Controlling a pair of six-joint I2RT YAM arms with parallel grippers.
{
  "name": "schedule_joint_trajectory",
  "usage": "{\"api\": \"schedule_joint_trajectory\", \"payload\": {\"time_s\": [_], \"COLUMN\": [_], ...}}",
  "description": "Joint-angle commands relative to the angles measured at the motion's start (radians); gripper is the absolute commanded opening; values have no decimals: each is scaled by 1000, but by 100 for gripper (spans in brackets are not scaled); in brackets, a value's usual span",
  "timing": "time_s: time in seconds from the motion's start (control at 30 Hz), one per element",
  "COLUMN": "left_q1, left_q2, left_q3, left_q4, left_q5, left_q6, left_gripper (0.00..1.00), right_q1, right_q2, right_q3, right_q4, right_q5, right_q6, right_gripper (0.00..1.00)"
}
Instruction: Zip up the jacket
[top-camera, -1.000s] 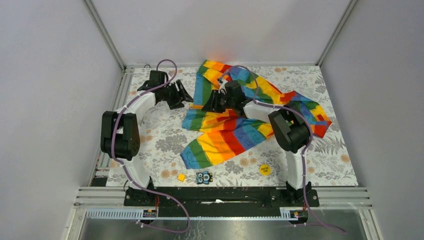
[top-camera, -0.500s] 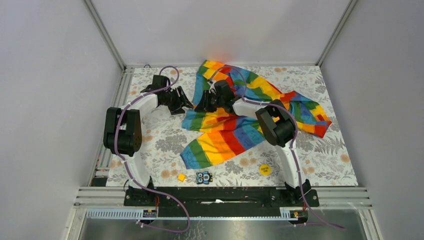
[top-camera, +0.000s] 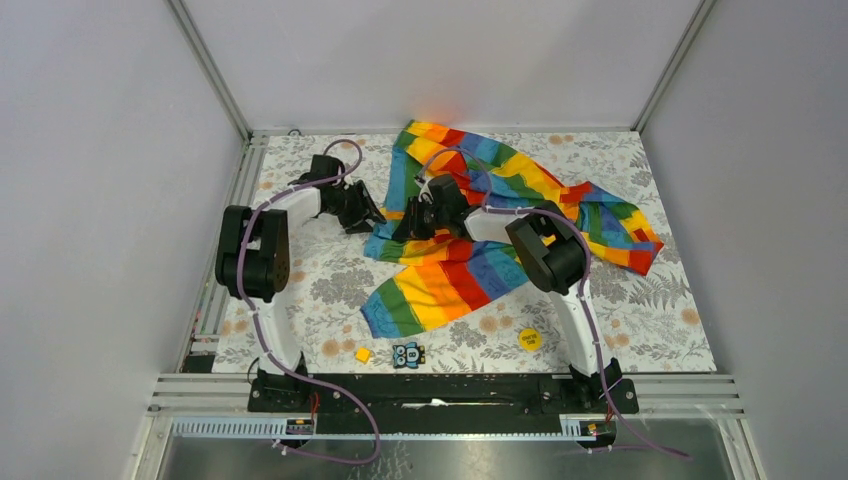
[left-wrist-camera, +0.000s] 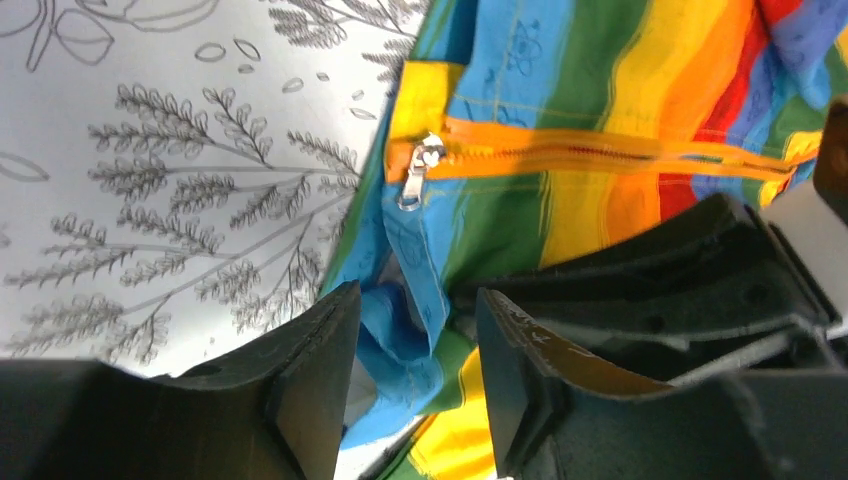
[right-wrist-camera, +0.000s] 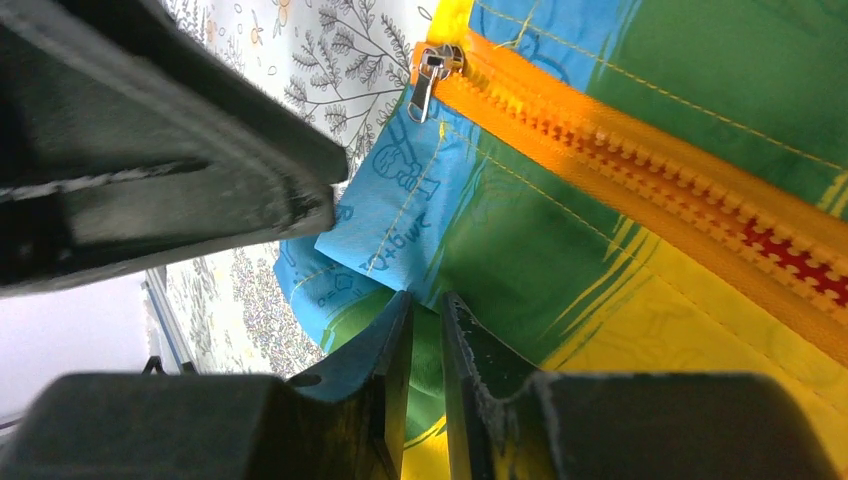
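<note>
1. left gripper (left-wrist-camera: 415, 320): the jaws stand about half apart and grip nothing. the blue bottom hem of the jacket (top-camera: 450, 275) hangs in the gap, so a pinch here would pin the corner just below the zipper's start.
2. right gripper (right-wrist-camera: 425, 305): the fingers are almost together, with a sliver of green cloth showing in the slit. i cannot tell whether it truly clamps the cloth. it faces the left one just beside it on the same hem, probably to keep the bottom edge taut.
3. zipper pull (left-wrist-camera: 415, 172): it lies flat and untouched at the low end of the orange zipper strip (left-wrist-camera: 600, 155), just past both sets of fingertips. farther along the teeth look parted, with red showing through, so the zipping seems hardly begun.
4. the jacket lies crumpled across the middle and far right of the table (top-camera: 320, 290), one sleeve reaching toward the near edge. both arms meet at its left edge.
</note>
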Motion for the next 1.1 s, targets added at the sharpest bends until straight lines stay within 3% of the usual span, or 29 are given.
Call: {"api": "schedule_joint_trajectory", "payload": {"time_s": [0.0, 0.57, 0.8, 0.97, 1.07], "left_q1": [8, 16, 16, 15, 13], "left_q2": [69, 175, 139, 127, 147], "left_q3": [64, 111, 98, 120, 131], "left_q4": [22, 108, 99, 75, 74], "left_q5": [22, 60, -34, -82, -59], "left_q6": [-47, -95, -61, -26, -30], "left_gripper": [47, 23, 23, 35, 36], "right_q1": [10, 10, 11, 10, 10], "right_q2": [25, 44, 53, 64, 61], "right_q3": [-23, -61, -63, -56, -56], "right_q4": [59, 106, 118, 127, 129], "right_q5": [-43, -76, -92, -108, -110], "right_q6": [-12, 2, 20, 31, 32], "right_gripper": [23, 21, 20, 19, 19]}}
